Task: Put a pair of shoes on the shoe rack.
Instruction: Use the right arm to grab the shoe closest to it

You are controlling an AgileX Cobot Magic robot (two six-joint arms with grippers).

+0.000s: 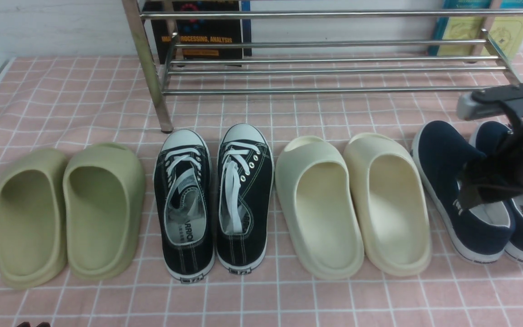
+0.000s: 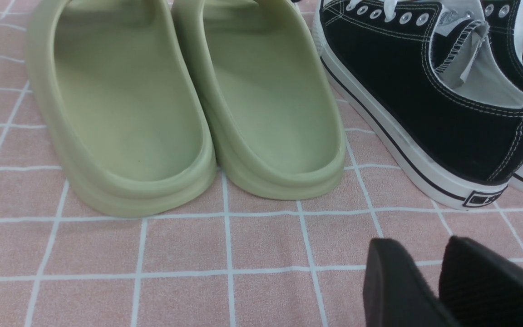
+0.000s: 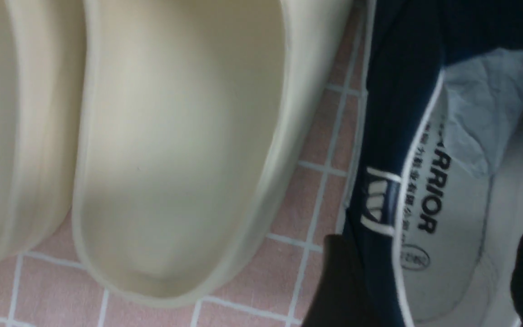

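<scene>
1 navy shoe (image 1: pixel 443 163) lies under the right gripper (image 3: pixel 434 263), jaws wide: lower squarely, pinch its wall; left gripper (image 2: pixel 420 254) slightly parted, empty.

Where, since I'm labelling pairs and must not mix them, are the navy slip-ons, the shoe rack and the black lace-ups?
navy slip-ons (image 1: pixel 441 156): front view, toe upper of the pair's left shoe.
shoe rack (image 1: pixel 334 44): front view, on a horizontal rod.
black lace-ups (image 1: pixel 261 186): front view, canvas side of the right shoe.
</scene>
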